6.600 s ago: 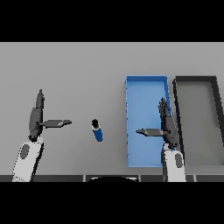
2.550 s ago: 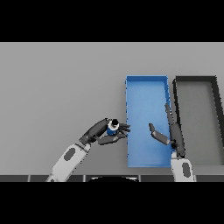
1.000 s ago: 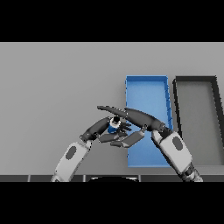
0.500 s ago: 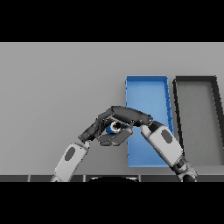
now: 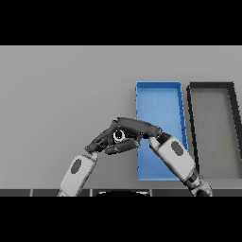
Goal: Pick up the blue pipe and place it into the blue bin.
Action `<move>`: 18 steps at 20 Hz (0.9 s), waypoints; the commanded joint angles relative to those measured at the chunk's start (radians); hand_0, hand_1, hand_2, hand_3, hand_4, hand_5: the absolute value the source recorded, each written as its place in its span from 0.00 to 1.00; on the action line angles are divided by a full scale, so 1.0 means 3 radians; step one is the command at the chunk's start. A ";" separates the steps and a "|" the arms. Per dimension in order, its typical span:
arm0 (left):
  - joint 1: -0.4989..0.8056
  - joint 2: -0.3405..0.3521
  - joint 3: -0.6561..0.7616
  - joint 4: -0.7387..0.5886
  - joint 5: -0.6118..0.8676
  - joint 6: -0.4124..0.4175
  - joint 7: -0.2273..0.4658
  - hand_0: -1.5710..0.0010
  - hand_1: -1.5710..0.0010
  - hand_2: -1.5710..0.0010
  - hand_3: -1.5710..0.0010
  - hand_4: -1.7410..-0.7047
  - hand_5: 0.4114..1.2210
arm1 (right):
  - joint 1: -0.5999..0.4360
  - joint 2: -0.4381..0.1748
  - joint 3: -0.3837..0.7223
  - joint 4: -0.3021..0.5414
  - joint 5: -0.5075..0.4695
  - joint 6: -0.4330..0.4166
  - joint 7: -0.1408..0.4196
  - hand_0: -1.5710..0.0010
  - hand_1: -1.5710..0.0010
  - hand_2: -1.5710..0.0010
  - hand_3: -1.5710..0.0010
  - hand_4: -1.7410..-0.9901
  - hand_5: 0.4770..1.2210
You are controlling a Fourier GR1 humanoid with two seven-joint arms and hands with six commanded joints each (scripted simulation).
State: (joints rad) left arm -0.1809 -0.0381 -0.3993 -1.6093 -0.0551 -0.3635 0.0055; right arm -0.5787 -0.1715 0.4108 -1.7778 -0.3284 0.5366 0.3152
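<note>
Resting on the grey table (image 5: 56, 85): blue bin (image 5: 158, 94), black bin (image 5: 212, 127).

Left hand (image 5: 105, 141) and right hand (image 5: 138, 127) meet at centre, fingers curled together; forearms enter from 6 o'clock.

The table (image 5: 61, 90) looks matt and smooth, grey. The blue bin (image 5: 158, 90) seems smooth plastic, a little glossy. The black bin (image 5: 212, 90) is dark and matt. Both hands, left (image 5: 101, 140) and right (image 5: 137, 126), look matt black.
</note>
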 commanded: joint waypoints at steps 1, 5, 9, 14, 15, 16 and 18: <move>-0.0035 0.0017 0.0035 0.0004 0.0001 -0.0030 -0.0015 0.00 0.00 0.00 0.09 0.01 1.00 | 0.0016 0.0029 0.0023 -0.0012 0.0040 -0.0031 -0.0055 0.04 0.04 0.04 0.07 0.04 0.87; 0.0006 0.0021 0.0007 -0.0045 -0.0100 0.0009 -0.0084 0.00 0.00 0.00 0.09 0.01 1.00 | 0.0138 0.0111 0.0044 -0.0116 0.0090 -0.0141 -0.0059 0.02 0.02 0.01 0.03 0.02 0.95; 0.0016 0.0128 0.0011 -0.0085 -0.0231 -0.0102 -0.0176 0.40 0.45 0.47 0.52 0.36 1.00 | 0.0137 0.0106 0.0008 -0.0108 0.0106 -0.0178 -0.0125 0.01 0.01 0.01 0.01 0.01 0.98; -0.0028 0.0092 0.0050 -0.0019 -0.0430 -0.0207 -0.0051 0.80 0.82 0.83 0.84 0.67 0.65 | 0.0115 0.0170 0.0012 -0.0191 0.0140 -0.0270 0.0198 0.00 0.00 0.00 0.00 0.00 0.99; 0.0005 0.0073 0.0045 -0.0041 -0.0411 -0.0194 0.0031 0.84 0.86 0.86 0.88 0.70 0.54 | 0.0118 0.0171 0.0014 -0.0184 0.0161 -0.0239 0.0184 0.00 0.00 0.00 0.00 0.00 0.99; 0.0019 0.0061 0.0040 -0.0047 -0.0384 -0.0194 0.0048 0.88 0.89 0.89 0.90 0.72 0.44 | 0.0137 0.0160 0.0004 -0.0213 0.0170 -0.0229 0.0181 0.00 0.00 0.00 0.00 0.00 1.00; 0.0052 0.0072 0.0074 -0.0064 -0.0321 -0.0196 0.0146 0.92 0.93 0.93 0.94 0.74 0.29 | 0.0143 0.0177 -0.0002 -0.0185 0.0204 -0.0205 0.0134 0.00 0.00 0.00 0.00 0.00 1.00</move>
State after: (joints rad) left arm -0.1653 -0.0165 -0.3766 -1.6286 -0.1512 -0.4214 0.0477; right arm -0.5355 -0.1183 0.4105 -1.8332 -0.2692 0.4760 0.3600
